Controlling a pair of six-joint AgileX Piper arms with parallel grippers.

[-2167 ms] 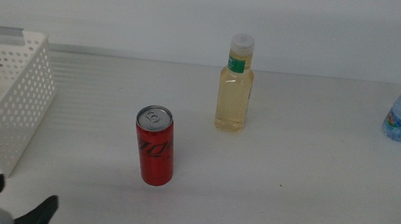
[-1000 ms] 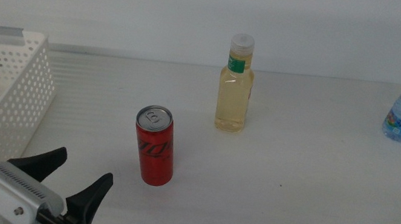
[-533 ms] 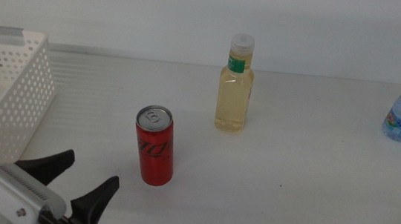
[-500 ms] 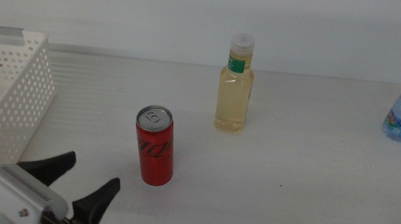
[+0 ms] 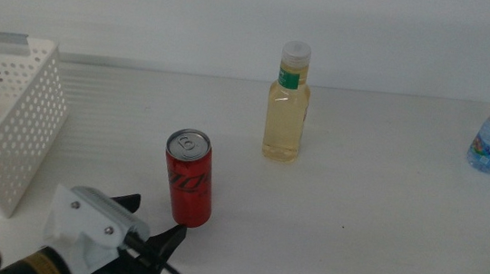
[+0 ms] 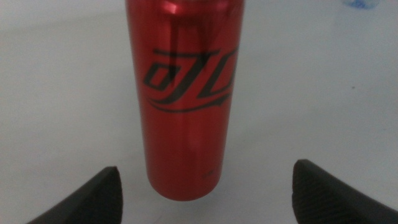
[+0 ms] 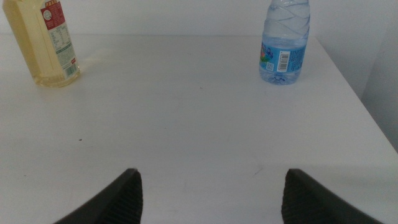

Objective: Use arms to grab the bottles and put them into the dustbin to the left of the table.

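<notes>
Beside the red can, my left gripper spreads wide; nothing yet in the dustbin.

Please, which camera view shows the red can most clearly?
The left wrist view: the red can fills it, upright between the open left gripper. The middle view shows it whole but small; the right wrist view misses it.

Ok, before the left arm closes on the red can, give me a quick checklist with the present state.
1. Red can upright on the table: ok.
2. Left gripper open, jaws wider than the can: ok.
3. Can centred between the jaws: ok, slightly off-centre.
4. Jaws alongside the can body: not ok, tips short of it.
5. Dustbin in place at the left: ok.
6. Right gripper away from the can: ok.
</notes>
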